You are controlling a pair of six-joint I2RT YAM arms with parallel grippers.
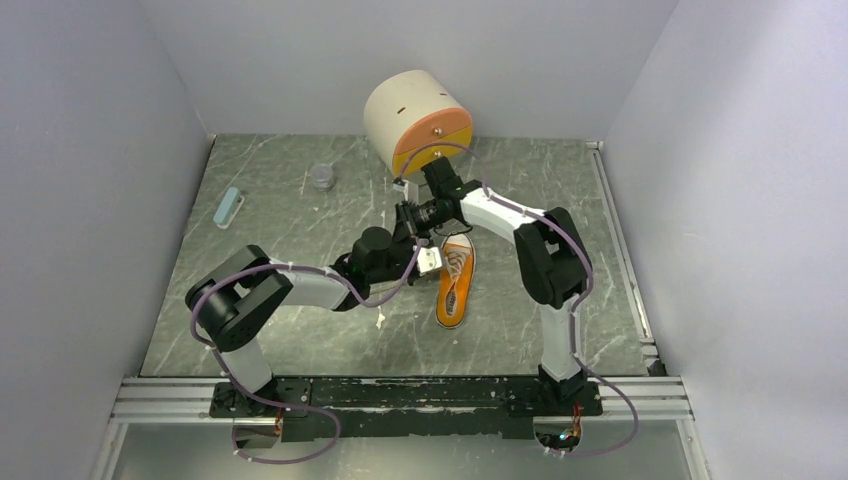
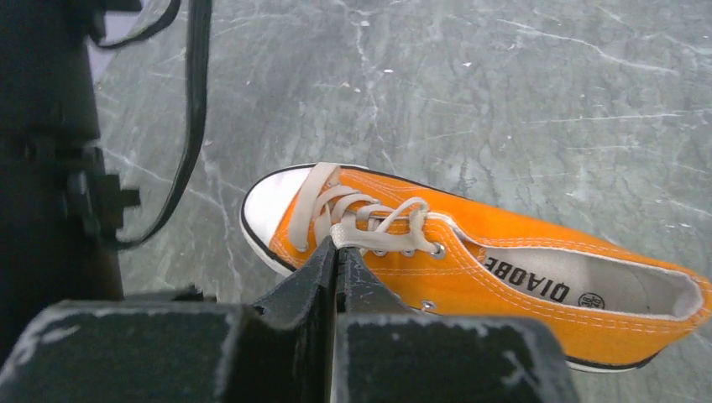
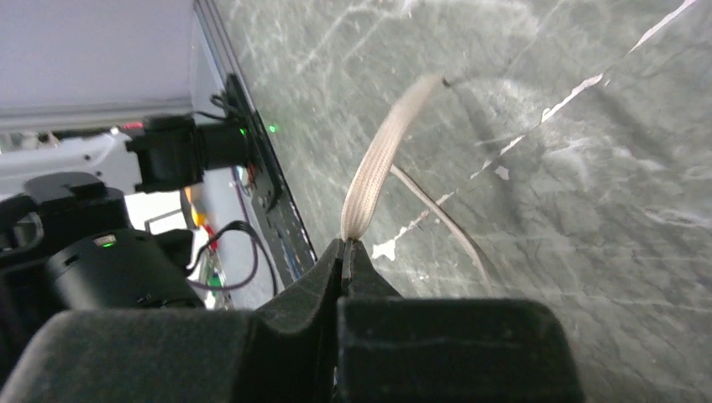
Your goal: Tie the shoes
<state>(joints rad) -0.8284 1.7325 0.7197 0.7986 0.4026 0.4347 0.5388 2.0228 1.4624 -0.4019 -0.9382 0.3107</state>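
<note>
Orange sneaker (image 1: 453, 287) sole-down at mid-tabletop (image 1: 300, 250), toe cap toward far wall. Left gripper (image 2: 338, 250) jaws together, clamped on white lace (image 2: 363, 220) beside upper eyelets. Right gripper (image 3: 346, 248) jaws together, pinching lace strand (image 3: 382, 159), apparently lifted off tabletop.

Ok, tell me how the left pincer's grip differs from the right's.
The left pincer grips lace right at the shoe's eyelets; the right pincer grips a loose strand, its tip sticking out free. The left pincer sits over the shoe; the right pincer over table. Both are shut on white lace.
</note>
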